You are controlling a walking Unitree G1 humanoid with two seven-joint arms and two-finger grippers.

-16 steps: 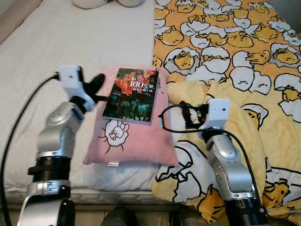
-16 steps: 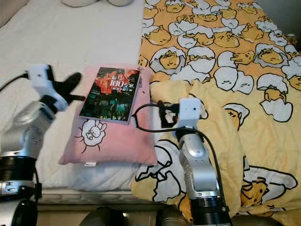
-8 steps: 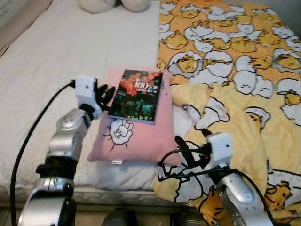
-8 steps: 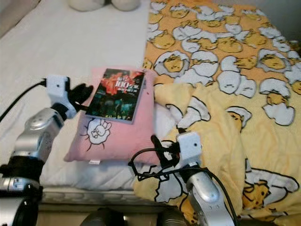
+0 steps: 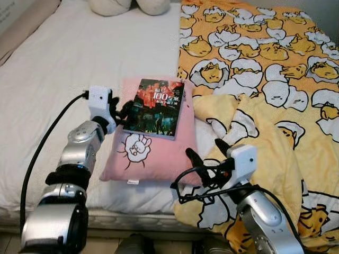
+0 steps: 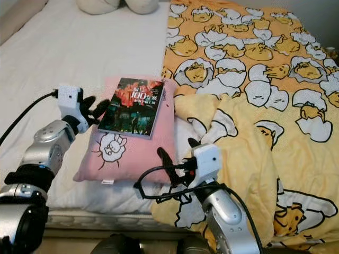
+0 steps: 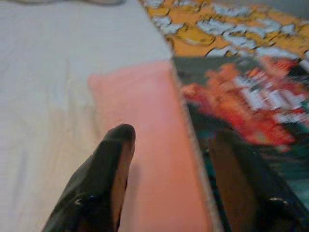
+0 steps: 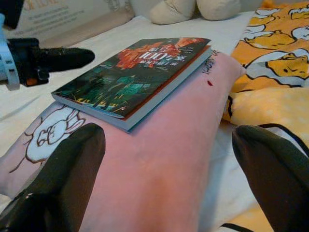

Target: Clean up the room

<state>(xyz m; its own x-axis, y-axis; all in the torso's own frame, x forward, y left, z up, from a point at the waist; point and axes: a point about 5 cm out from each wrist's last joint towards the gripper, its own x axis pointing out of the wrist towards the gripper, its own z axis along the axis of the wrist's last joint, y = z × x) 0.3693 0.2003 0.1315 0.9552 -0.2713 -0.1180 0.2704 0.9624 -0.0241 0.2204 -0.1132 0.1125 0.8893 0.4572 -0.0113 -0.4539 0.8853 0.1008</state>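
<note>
While the book (image 5: pixel 157 108) lies mid-frame on the pink pillow (image 5: pixel 153 153), left gripper (image 7: pixel 169 145) jaws apart astride its edge, right gripper (image 5: pixel 204 156) jaws spread, wrist view showing the spine.

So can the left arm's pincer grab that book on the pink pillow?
Probably yes. The left pincer is open right at the book's near edge, one finger over the cover, one over the pink pillow. Nothing blocks it.

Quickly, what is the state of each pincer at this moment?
Left pincer: open, straddling the left edge of the book, holding nothing.
Right pincer: open wide, holding nothing, aimed at the pink pillow.
</note>
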